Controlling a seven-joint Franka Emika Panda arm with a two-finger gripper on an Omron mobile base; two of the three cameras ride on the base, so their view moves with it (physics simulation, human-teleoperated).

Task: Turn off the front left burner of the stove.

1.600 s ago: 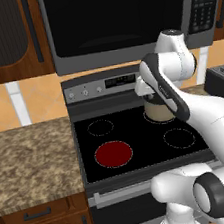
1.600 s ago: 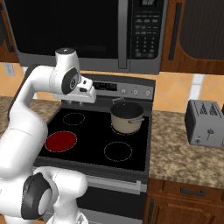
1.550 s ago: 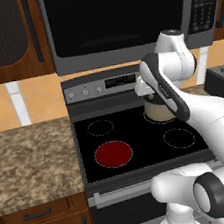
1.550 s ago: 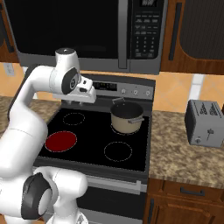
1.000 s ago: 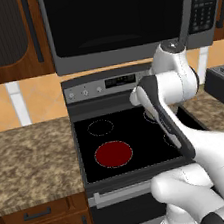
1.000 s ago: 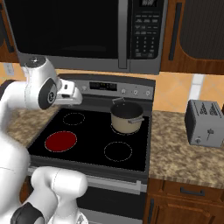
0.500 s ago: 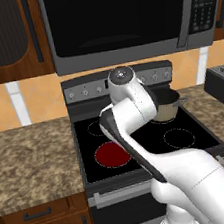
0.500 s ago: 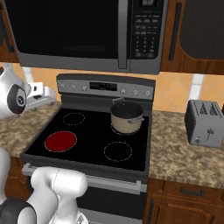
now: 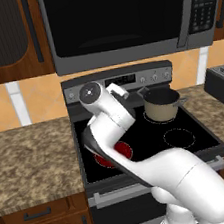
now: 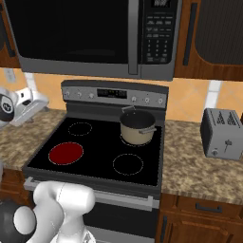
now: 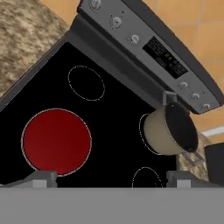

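While the large dotted-ring front left burner (image 11: 56, 141) is glowing red, I'm hovering my end effector (image 11: 109, 177) wide open. Next, I'm judging, comes reaching the grey steel stove's (image 10: 114, 95) back-panel knobs.

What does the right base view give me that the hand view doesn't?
Right base view alone: the microwave above the stove, the toaster on the right counter, and wooden drawers below. Hand view alone: the open gripper, fingertips low in frame, looking down over the cooktop. Both show the front left burner glowing red, the pot on a rear ring, and the back panel knobs.
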